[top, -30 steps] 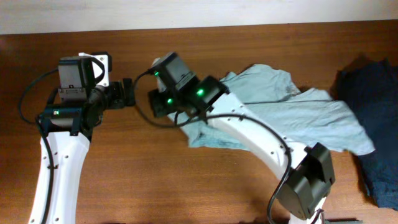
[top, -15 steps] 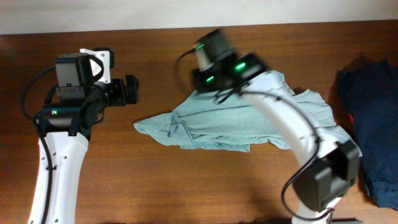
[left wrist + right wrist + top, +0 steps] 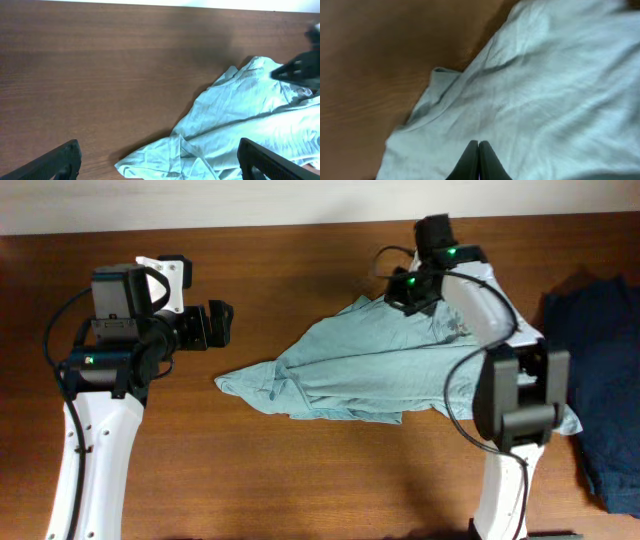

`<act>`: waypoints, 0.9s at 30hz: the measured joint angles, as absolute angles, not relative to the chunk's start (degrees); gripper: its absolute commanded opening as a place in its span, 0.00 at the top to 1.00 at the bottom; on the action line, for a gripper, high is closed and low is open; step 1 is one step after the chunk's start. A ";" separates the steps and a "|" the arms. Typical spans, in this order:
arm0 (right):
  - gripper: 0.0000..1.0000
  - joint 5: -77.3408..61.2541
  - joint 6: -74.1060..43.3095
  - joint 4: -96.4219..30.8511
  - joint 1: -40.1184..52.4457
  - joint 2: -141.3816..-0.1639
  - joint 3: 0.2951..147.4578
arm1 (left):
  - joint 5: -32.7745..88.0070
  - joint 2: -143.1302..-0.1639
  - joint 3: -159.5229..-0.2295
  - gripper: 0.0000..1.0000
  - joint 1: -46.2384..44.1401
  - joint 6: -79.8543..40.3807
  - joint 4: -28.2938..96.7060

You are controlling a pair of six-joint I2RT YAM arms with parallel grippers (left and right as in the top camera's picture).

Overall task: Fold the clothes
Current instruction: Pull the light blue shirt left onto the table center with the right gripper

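Observation:
The pale grey-blue T-shirt [image 3: 370, 375] lies crumpled across the middle of the wooden table, one corner pointing left. It also shows in the left wrist view [image 3: 240, 120] and fills the right wrist view [image 3: 545, 85]. My right gripper [image 3: 402, 288] is at the shirt's back edge. Its fingers [image 3: 479, 150] are pressed together just over the cloth, and no fabric shows between them. My left gripper [image 3: 215, 325] is open and empty, held above bare table left of the shirt. Its fingers frame the shirt's left corner in the left wrist view [image 3: 160, 167].
A dark navy garment [image 3: 595, 380] lies at the table's right edge, beside the shirt. The right arm's forearm hangs over the shirt's right part. Bare wood [image 3: 300, 470] spreads in front of and left of the shirt.
My right gripper swept from the shirt's left end back to the far right. The shirt now lies spread leftward with a corner pointing left. The left gripper shifted slightly right.

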State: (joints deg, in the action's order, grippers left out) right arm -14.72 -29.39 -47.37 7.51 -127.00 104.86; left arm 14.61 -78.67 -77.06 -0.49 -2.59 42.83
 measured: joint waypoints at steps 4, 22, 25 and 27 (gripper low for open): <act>0.96 -15.44 -30.87 -41.23 9.43 -130.63 104.84 | 14.63 -78.67 -77.06 0.01 -0.49 -2.59 42.83; 0.96 -6.85 -29.78 -71.35 12.21 -133.99 106.10 | 14.63 -78.76 -77.10 0.01 -0.49 -2.59 44.45; 0.93 -6.48 -26.89 -70.02 12.21 -133.58 105.84 | 14.63 -78.76 -77.10 0.00 -0.49 -2.59 44.34; 0.71 -6.00 -24.97 -66.46 12.21 -132.64 105.51 | 14.63 -78.76 -77.10 0.01 -0.49 -2.59 44.31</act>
State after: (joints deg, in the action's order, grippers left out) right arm -6.00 -24.97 -66.46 12.21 -132.64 105.51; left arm 14.63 -78.76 -77.10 -0.49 -2.59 44.31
